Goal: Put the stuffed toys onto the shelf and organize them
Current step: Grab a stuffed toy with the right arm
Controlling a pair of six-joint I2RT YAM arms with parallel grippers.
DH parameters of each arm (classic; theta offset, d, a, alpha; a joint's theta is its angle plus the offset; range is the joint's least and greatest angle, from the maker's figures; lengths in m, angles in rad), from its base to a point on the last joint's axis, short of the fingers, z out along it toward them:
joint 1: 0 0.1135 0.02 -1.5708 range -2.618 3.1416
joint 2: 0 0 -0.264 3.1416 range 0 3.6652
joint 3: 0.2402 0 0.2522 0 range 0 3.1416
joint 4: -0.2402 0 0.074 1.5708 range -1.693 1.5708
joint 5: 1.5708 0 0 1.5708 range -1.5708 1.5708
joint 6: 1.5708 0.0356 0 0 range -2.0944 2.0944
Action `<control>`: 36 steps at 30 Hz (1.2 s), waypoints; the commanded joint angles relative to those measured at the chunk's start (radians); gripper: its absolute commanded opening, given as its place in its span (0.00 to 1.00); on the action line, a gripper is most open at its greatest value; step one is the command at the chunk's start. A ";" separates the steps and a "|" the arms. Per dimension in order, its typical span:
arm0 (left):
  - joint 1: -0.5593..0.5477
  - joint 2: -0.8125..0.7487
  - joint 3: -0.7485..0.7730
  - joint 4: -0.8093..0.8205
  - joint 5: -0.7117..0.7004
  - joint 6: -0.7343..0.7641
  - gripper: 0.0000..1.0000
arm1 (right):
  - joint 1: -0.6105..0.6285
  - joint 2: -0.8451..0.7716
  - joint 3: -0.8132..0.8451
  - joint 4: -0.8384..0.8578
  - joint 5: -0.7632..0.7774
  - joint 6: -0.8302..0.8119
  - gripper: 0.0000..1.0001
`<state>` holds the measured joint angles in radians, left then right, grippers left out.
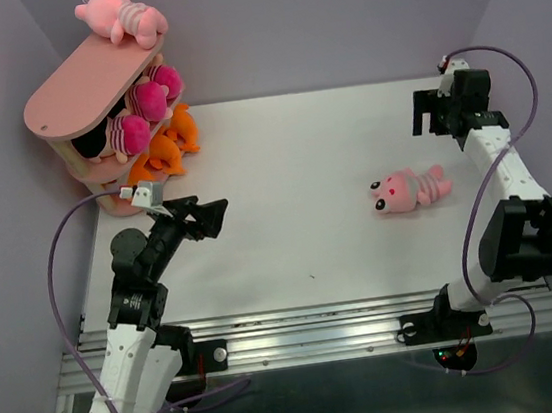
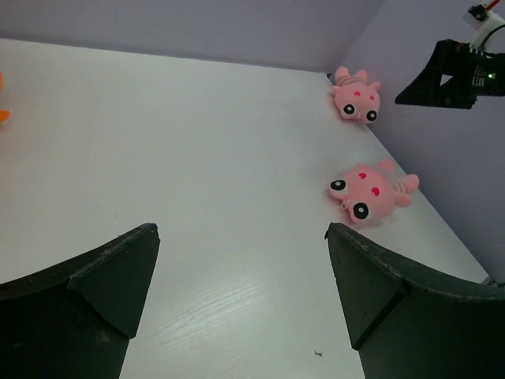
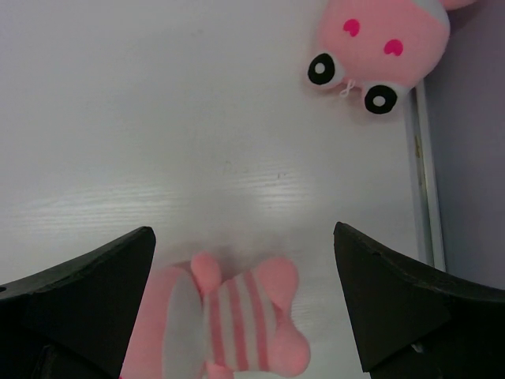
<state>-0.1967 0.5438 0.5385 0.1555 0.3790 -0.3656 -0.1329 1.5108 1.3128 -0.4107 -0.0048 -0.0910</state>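
Note:
The pink shelf [image 1: 80, 89] stands at the back left. A pink striped toy [image 1: 121, 14] lies on its top board, magenta-clothed dolls [image 1: 147, 99] fill the middle tier and orange toys [image 1: 170, 147] the bottom one. Another pink striped toy [image 1: 410, 190] [image 2: 371, 189] lies on the table at the right. A second one [image 2: 355, 95] [image 3: 379, 47] lies by the right wall, hidden under the arm in the top view. My right gripper [image 1: 424, 114] [image 3: 244, 230] hovers open near the back right; a blurred striped rump [image 3: 237, 324] shows low between its fingers, untouched. My left gripper [image 1: 215, 217] [image 2: 242, 229] is open and holds nothing.
Purple walls close the table in at the back and on both sides. The table's right edge [image 3: 418, 174] meets the wall beside the far pink toy. A metal rail [image 1: 321, 327] runs along the front by the arm bases. An orange sliver [image 2: 2, 110] shows at the left wrist view's edge.

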 commanded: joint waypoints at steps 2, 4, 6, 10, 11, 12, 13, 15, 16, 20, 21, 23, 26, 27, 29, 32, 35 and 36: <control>0.000 -0.042 -0.063 0.061 0.049 -0.050 0.99 | -0.047 0.179 0.169 0.021 0.083 -0.010 1.00; 0.000 -0.056 -0.087 0.065 0.063 -0.073 0.99 | -0.047 0.236 0.216 0.020 0.075 -0.097 1.00; 0.000 -0.068 -0.097 0.058 0.064 -0.079 0.99 | -0.047 0.304 0.272 0.023 0.080 -0.142 1.00; 0.000 -0.076 -0.100 0.052 0.041 -0.075 0.99 | -0.047 0.413 0.373 0.021 0.109 -0.217 1.00; 0.000 -0.071 -0.100 0.053 0.038 -0.075 0.99 | -0.047 0.434 0.391 0.015 0.120 -0.233 1.00; 0.002 -0.062 -0.098 0.053 0.038 -0.075 0.99 | -0.047 0.452 0.410 0.010 0.121 -0.240 1.00; 0.000 -0.056 -0.097 0.049 0.041 -0.073 0.99 | -0.047 0.488 0.442 0.004 0.121 -0.248 1.00; 0.000 -0.048 -0.094 0.041 0.043 -0.070 0.99 | -0.056 0.523 0.479 -0.016 0.130 -0.268 1.00; 0.000 -0.044 -0.095 0.038 0.041 -0.070 0.99 | -0.056 0.558 0.512 -0.022 0.152 -0.276 1.00; 0.000 -0.042 -0.095 0.036 0.035 -0.070 0.99 | -0.074 0.635 0.587 -0.020 0.212 -0.273 0.99; 0.000 -0.041 -0.097 0.036 0.035 -0.070 0.99 | -0.083 0.650 0.604 -0.019 0.218 -0.268 0.98; 0.000 -0.039 -0.097 0.039 0.035 -0.070 0.99 | -0.083 0.680 0.628 -0.011 0.229 -0.262 0.98; 0.000 -0.030 -0.097 0.041 0.040 -0.068 0.99 | -0.083 0.706 0.631 0.013 0.236 -0.256 0.96; 0.000 -0.022 -0.097 0.041 0.040 -0.068 0.99 | -0.083 0.727 0.641 0.018 0.239 -0.251 0.95; 0.000 -0.016 -0.094 0.042 0.043 -0.065 0.99 | -0.083 0.753 0.655 0.026 0.249 -0.243 0.93; 0.000 -0.008 -0.094 0.050 0.049 -0.065 0.99 | -0.083 0.805 0.683 0.039 0.259 -0.240 0.88; 0.000 0.001 -0.097 0.076 0.087 -0.068 0.99 | -0.093 0.845 0.703 0.044 0.241 -0.240 0.73; 0.000 0.010 -0.098 0.087 0.106 -0.070 0.99 | -0.093 0.850 0.701 0.052 0.236 -0.240 0.66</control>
<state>-0.1967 0.5434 0.4446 0.1581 0.4213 -0.4335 -0.2169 2.3329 1.9640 -0.4240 0.2333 -0.3412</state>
